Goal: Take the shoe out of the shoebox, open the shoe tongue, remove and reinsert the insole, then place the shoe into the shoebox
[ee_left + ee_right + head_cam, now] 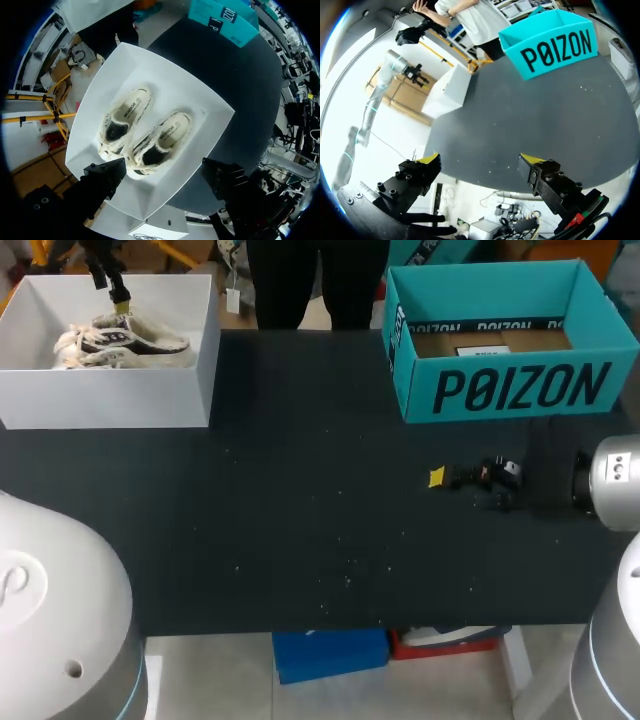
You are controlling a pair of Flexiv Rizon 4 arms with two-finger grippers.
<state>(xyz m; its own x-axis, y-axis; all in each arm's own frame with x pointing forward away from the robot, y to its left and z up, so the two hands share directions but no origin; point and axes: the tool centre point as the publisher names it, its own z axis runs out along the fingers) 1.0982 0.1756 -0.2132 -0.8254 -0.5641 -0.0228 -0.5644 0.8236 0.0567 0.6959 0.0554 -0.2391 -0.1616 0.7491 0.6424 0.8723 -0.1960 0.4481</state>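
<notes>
A pair of cream and black shoes (125, 343) lies inside the white shoebox (110, 400) at the table's far left corner. From the left wrist view both shoes (162, 142) lie side by side on the box floor (170, 82), insoles facing up. My left gripper (118, 295) hangs above the box, and in its own view the left gripper (162, 177) is open over the shoes, touching nothing. My right gripper (445, 478) hovers well above the table at the right. Seen from its wrist, the right gripper (481, 160) is open with nothing between its fingers.
A teal box (520, 390) stands open at the far right, also the teal box (555, 42) ahead of my right gripper. The dark table (300, 520) spreads between the two boxes. A person stands behind the far edge, not reaching over.
</notes>
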